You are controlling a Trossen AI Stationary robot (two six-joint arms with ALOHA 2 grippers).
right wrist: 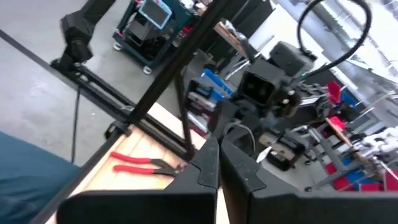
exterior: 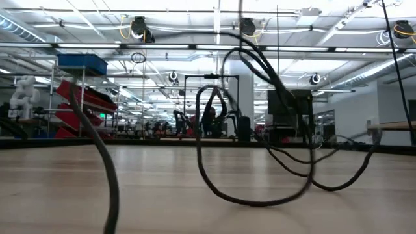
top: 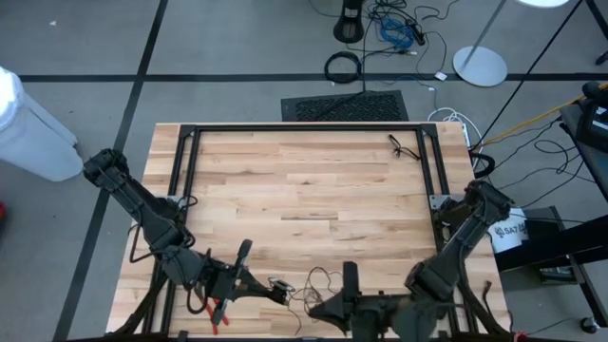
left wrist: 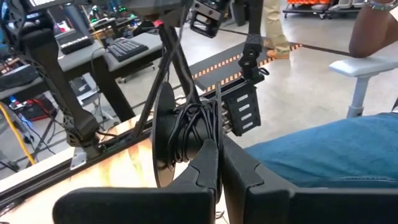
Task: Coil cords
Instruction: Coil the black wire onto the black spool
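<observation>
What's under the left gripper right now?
Bare wood of the table near its front edge. Red-handled pliers lie just beside the left gripper, and the thin cord trails nearby. Anything directly beneath is covered.

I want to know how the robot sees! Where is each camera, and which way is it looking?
High view: above, looking straight down at the table and both arms.
Low view: at tabletop height, looking level across past the thin black cord; no arm shows.
Left wrist view: on the left arm, past the shut left gripper at bunched cord.
Right wrist view: on the right arm, past the shut right gripper.
Shared: red pliers show in the right wrist and high views.
</observation>
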